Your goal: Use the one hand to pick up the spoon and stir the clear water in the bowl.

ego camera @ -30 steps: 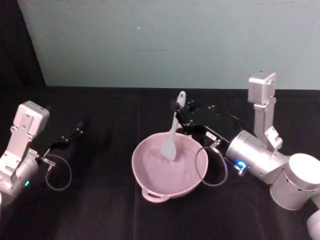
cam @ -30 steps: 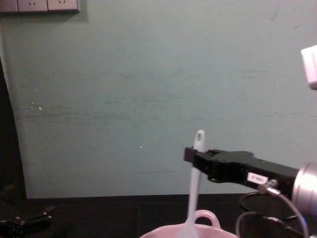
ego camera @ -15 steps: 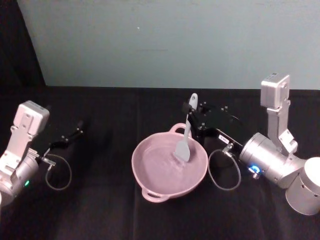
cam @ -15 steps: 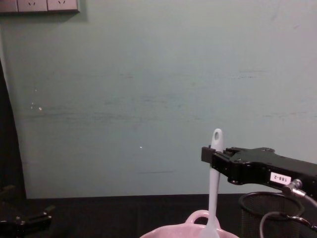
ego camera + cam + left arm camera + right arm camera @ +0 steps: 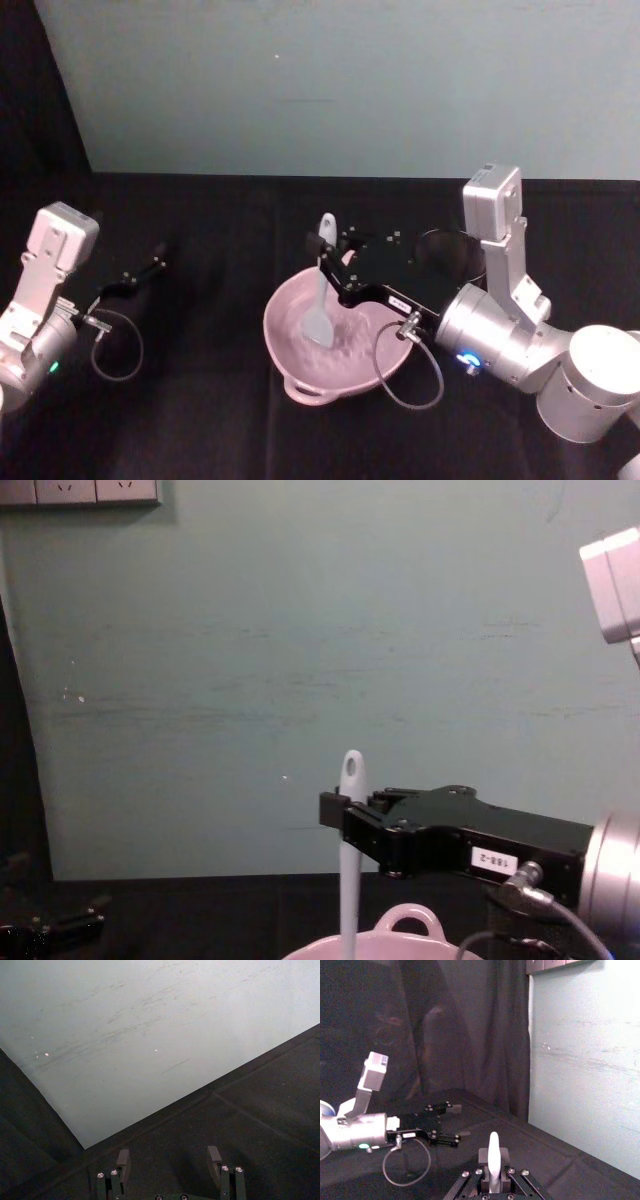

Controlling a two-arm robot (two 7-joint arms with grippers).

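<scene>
We are stirring, right tool (image 5: 333, 262) clamping the spoon (image 5: 320, 318) in the bowl (image 5: 272, 335), left tool (image 5: 169, 1152) idling open; next probably needs sweeping within the rim

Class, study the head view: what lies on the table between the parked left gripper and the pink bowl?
Nothing. In the head view the black table is bare between the left gripper and the bowl.
</scene>
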